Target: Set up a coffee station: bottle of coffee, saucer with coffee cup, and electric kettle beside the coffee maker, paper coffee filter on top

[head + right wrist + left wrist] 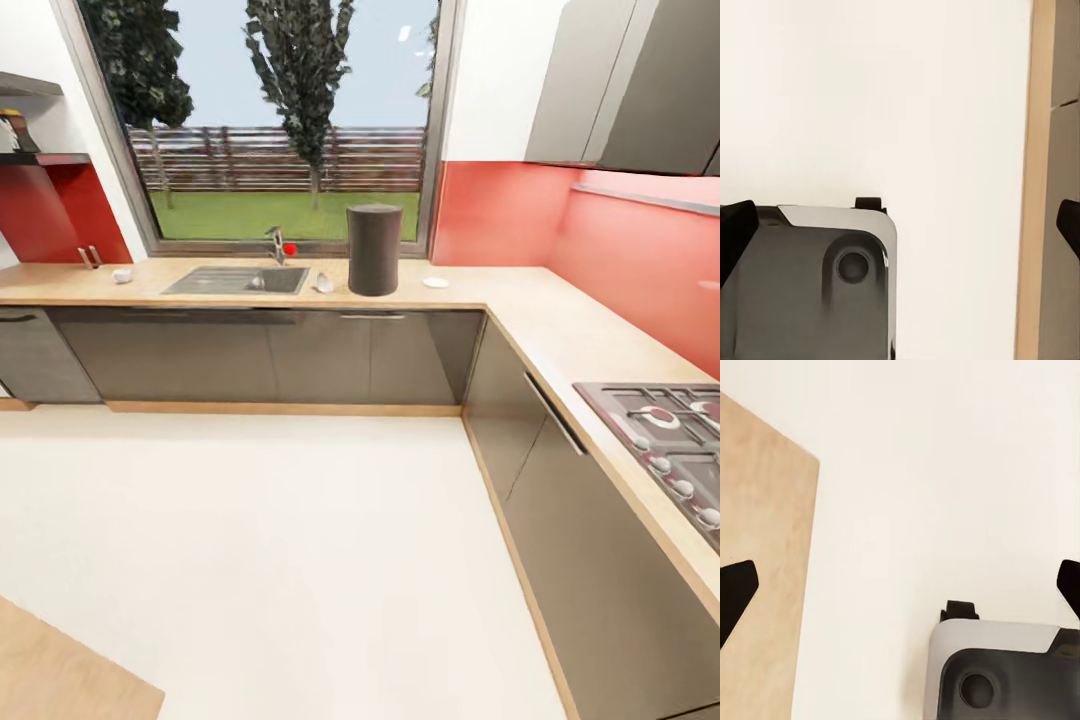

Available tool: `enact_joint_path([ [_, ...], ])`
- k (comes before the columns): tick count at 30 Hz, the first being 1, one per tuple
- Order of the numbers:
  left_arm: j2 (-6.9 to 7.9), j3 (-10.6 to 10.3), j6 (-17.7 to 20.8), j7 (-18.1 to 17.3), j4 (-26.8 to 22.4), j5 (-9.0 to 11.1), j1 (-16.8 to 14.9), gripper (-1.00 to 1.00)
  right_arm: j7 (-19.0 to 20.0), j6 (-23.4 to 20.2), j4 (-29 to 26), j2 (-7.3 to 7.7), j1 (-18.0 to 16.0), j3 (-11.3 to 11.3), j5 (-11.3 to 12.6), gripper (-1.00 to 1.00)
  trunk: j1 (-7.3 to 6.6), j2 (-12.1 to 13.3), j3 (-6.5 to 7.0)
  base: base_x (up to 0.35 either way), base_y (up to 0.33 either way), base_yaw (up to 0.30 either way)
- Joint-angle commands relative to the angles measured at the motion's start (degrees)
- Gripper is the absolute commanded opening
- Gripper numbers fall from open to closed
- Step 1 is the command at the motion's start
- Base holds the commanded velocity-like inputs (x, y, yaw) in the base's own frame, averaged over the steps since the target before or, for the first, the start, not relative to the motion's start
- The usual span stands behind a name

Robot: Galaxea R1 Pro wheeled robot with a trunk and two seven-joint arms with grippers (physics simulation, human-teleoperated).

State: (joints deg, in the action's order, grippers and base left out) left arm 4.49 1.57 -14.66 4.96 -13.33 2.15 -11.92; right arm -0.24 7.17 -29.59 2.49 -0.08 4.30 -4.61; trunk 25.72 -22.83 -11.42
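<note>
Two shelves (40,157) sit at the far left above the tabletop (480,290), with some small items on them too blurred to name; the coffee bottle is probably among them, but I cannot tell. Further right on the tabletop are two small brown objects (90,257), a pale cup-like thing (122,275), then the sink (238,280) with its tap (276,243). Just right of the sink lies a small pale object (323,283), possibly the filter or cup. Beside it stands the coffee maker (374,249), a tall dark cylinder, upright under the window. Right of it, a little apart, lies a flat white disc, likely the saucer (436,282). The hob (668,450) is at the far right.

Both wrist views look down at the floor (945,472) past the robot's base. The left fingers (736,592) are spread wide with nothing between them, and so are the right fingers (735,232).

I judge the saucer thin, stiff and breakable, best pinched at its rim. A paper filter would be light and flimsy, needing a gentle edge pinch.
</note>
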Motion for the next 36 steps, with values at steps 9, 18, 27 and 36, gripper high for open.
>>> enact_joint_path([
  [9,-0.01,0.10,-0.20,-0.04,0.00,0.23,-0.04,1.00,-0.02,0.10,-0.03,-0.03,-0.01,0.18,-0.48,1.00,0.06,-0.09,-0.09,0.337,0.000,0.000],
  [18,-0.01,0.10,-0.20,-0.04,0.02,0.23,-0.04,1.00,-0.02,0.09,-0.03,-0.03,-0.01,0.18,-0.48,1.00,0.06,-0.09,-0.09,0.337,0.000,0.000],
  [27,-0.01,0.10,-0.20,-0.04,0.04,0.23,-0.04,1.00,-0.02,0.08,-0.03,-0.03,-0.01,0.18,-0.48,1.00,0.06,-0.09,-0.09,0.337,0.000,0.000],
  [36,-0.01,0.10,-0.20,-0.04,0.01,0.23,-0.04,1.00,-0.02,0.08,-0.03,-0.03,-0.01,0.18,-0.48,1.00,0.06,-0.09,-0.09,0.337,0.000,0.000],
])
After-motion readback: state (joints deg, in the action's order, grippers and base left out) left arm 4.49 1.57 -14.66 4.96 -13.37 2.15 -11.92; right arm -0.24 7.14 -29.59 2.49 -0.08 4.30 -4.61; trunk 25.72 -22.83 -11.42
